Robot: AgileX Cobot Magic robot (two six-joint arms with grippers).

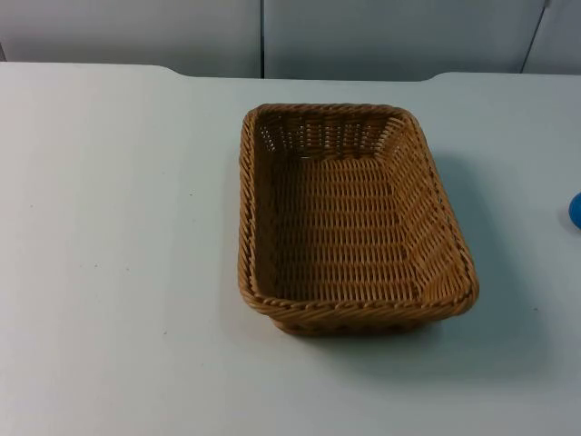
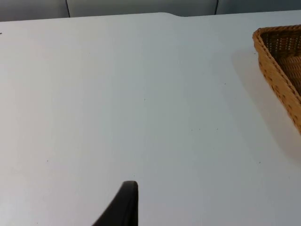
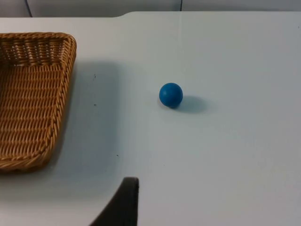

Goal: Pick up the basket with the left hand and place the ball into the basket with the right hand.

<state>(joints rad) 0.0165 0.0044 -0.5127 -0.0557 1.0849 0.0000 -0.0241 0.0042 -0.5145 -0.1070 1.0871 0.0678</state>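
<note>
Left gripper [image 2: 123, 207] waited above bare white table [image 1: 109, 272], finger spread impossible to tell, right gripper [image 3: 123, 205] likewise unreadable over the table, woven basket [image 1: 349, 218] sat mid-table, blue ball [image 3: 170, 94] apart on its right, grey partition wall [image 1: 381, 36] behind.

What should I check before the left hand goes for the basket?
1. Basket upright on the table, opening up: ok.
2. Basket free of contents: ok.
3. Ball resting on the table beside the basket, apart from it: ok.
4. Bare table between the left fingertip and the basket's rim: ok.
5. Bare table between the right fingertip and the ball: ok.
6. Both hands open for a grasp: cannot tell.
</note>
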